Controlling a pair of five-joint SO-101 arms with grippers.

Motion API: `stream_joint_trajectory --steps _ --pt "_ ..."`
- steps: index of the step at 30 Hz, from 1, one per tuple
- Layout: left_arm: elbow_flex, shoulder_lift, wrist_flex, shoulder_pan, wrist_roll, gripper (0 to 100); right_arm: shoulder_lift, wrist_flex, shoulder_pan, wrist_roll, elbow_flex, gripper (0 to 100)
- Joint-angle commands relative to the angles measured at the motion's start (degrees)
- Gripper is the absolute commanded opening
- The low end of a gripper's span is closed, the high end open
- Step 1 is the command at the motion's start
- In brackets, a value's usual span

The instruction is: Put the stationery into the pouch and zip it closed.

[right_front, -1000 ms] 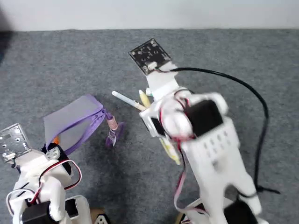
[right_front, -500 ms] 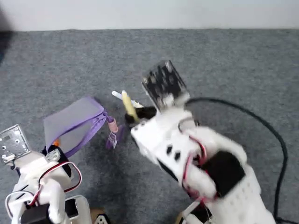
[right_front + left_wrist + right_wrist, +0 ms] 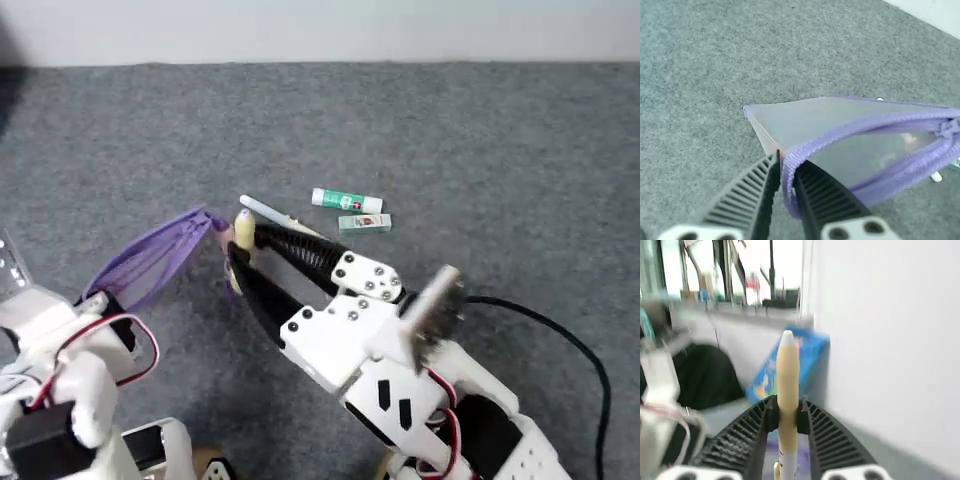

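My left pincer (image 3: 784, 166) is clenched on the near end of the purple pouch (image 3: 840, 127), right at the zip edge. The right pincer (image 3: 787, 415) is grasping a cream pen (image 3: 788, 370) just beside the pouch's far end. A glue stick (image 3: 346, 201) and a white pen (image 3: 265, 211) lie on the bench (image 3: 500, 150) further right.

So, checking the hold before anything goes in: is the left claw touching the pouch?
Touching. The left wrist view shows the left claw clamped on the pouch at its purple zipper edge.
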Motion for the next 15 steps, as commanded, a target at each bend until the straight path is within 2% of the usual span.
stream_joint_trajectory --steps 1,5,8,11,15 --pt "-4.2 0.7 0.1 1.7 0.9 1 4.4 -8.8 -0.4 0.9 -0.4 0.8" --pt "-4.1 1.0 1.0 6.9 1.9 1 9.9 -18.8 -2.0 1.1 -0.5 0.8" --pt "-3.8 1.1 1.1 8.6 6.9 1 13.8 -23.2 -5.0 2.7 -0.5 0.8" --pt "-3.8 1.1 1.1 8.5 7.7 1 17.0 -25.3 -7.4 3.0 -0.5 0.8" --pt "-3.8 1.1 1.1 8.4 7.7 1 20.4 -25.4 -7.3 2.8 0.6 0.8"
